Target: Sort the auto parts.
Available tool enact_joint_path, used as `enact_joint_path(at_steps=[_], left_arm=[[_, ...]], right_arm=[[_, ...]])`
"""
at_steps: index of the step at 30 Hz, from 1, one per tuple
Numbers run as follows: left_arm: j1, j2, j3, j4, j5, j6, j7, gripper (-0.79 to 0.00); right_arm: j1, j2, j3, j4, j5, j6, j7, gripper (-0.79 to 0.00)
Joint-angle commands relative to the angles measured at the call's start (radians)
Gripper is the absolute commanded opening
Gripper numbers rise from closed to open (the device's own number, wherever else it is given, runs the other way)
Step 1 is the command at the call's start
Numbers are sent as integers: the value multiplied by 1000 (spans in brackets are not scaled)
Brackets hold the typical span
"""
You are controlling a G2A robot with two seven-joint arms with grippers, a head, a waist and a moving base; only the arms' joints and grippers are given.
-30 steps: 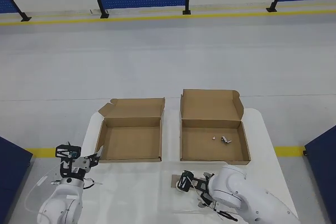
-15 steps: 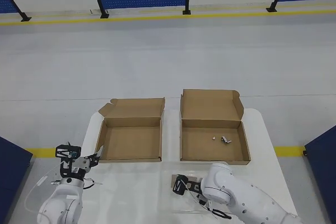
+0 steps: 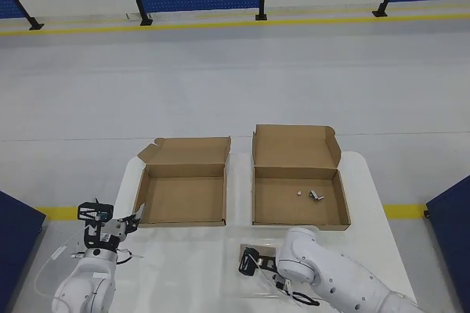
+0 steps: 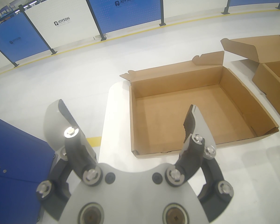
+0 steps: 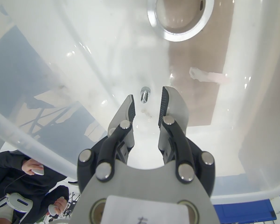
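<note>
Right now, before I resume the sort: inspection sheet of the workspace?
Surface: white table carrying two open cardboard boxes and a clear bin.
Job's things: left box, no parts seen in it; right box holds two small parts; clear bin holds a bolt, a metal ring and a translucent piece.
Clutter: nothing seen.
Grippers: left gripper open, holding nothing, near the left box's front corner; right gripper closing inside the bin, lined up on the bolt, not gripping it.
Cables: thin white cable beside the left arm.
Surroundings: blue and white partitions; yellow floor line.
</note>
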Motion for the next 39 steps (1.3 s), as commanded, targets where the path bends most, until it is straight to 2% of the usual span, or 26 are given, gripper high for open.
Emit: enact_joint_path(at_steps=[1, 3, 4, 6, 12, 19, 31, 35, 39], left_arm=[[0, 0, 0, 0, 0, 0, 0, 0], [0, 0, 0, 0, 0, 0, 0, 0], [0, 0, 0, 0, 0, 0, 0, 0], [0, 0, 0, 0, 0, 0, 0, 0], [0, 0, 0, 0, 0, 0, 0, 0], [0, 0, 0, 0, 0, 0, 0, 0], [0, 0, 0, 0, 0, 0, 0, 0], [0, 0, 0, 0, 0, 0, 0, 0], [0, 0, 0, 0, 0, 0, 0, 0]], right_arm=[[4, -3, -7, 10, 3, 2, 1, -573], [9, -5, -12, 20, 6, 3, 3, -594], [11, -6, -13, 25, 7, 5, 3, -634], [15, -8, -15, 33, 8, 10, 0, -785], [16, -5, 6, 14, 15, 16, -13, -785], [-18, 31, 86, -99, 38, 6, 5, -785], [-18, 31, 86, -99, 38, 6, 5, -785], [-31, 44, 158, -111, 131, -9, -42, -785], [-77, 86, 290, -162, 287, -39, -39, -785]])
